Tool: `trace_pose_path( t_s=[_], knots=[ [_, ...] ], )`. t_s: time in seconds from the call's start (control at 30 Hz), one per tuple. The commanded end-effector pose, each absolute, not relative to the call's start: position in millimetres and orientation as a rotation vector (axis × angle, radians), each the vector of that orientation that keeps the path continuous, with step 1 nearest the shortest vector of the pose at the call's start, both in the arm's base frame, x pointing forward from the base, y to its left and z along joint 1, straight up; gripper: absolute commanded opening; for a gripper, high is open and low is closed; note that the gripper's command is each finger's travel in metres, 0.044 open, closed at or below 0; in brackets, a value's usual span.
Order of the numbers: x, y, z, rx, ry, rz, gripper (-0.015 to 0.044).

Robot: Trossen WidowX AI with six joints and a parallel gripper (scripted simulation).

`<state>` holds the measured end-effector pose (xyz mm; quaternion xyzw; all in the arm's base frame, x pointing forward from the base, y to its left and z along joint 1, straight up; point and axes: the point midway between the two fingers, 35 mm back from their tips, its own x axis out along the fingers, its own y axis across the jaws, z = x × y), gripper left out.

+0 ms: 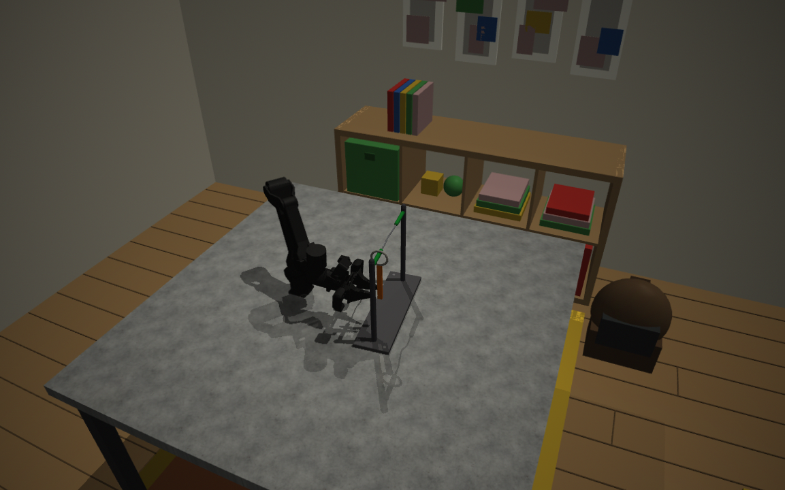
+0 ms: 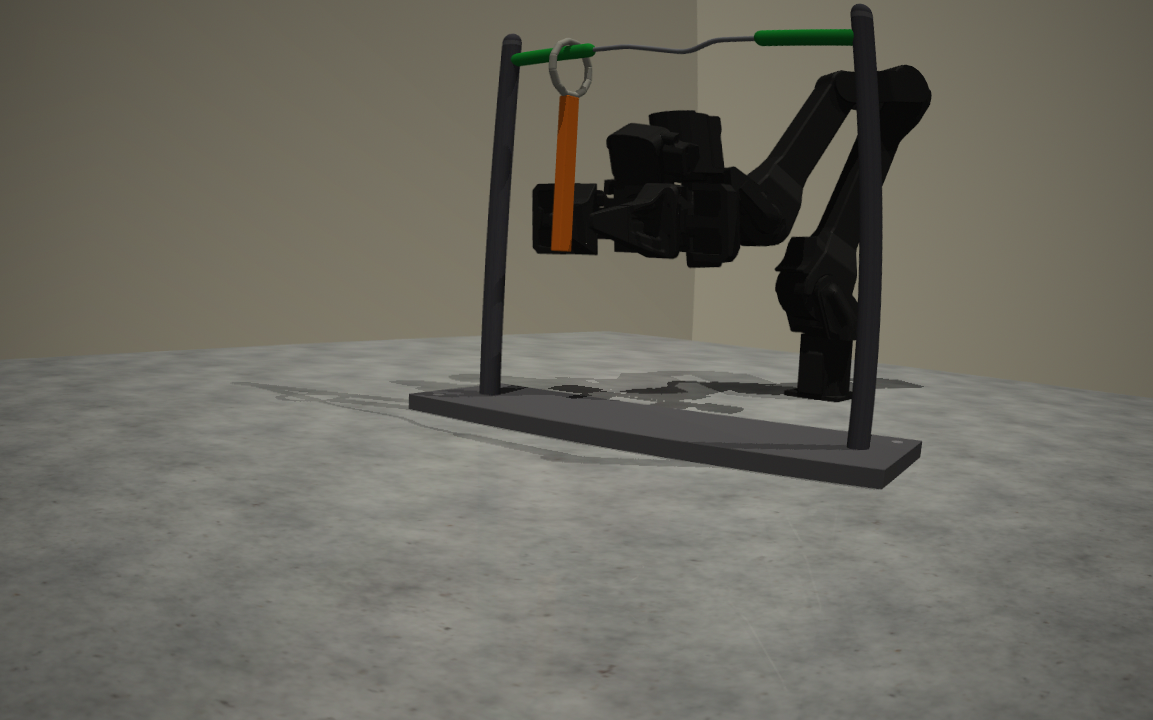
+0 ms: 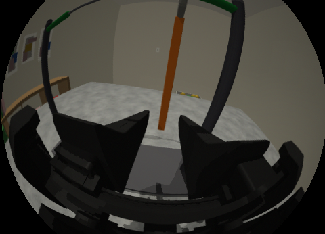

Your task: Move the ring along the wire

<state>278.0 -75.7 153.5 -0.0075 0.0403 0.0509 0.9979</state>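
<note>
The grey ring hangs around the green part beside the near post. Its orange handle hangs down, leaning slightly in the wrist view. My gripper is open, level with the handle's lower end. In the wrist view that end shows in the gap between the fingertips, with space on both sides; its exact depth is unclear. The other green part is bare.
The thin grey wire runs above and beside my gripper, bending slightly. The far post stands at its other end. The dark base plate lies below, on the grey table.
</note>
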Motion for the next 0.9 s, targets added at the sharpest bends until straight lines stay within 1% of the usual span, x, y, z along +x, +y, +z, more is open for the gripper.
trace_pose_path(
  t_s=[0.0, 0.87],
  knots=[
    [284.2, -76.6, 155.4, -0.016, 0.075, 0.097, 0.016],
    [320.8, -68.7, 148.8, -0.014, 0.07, 0.097, 0.016]
  ],
)
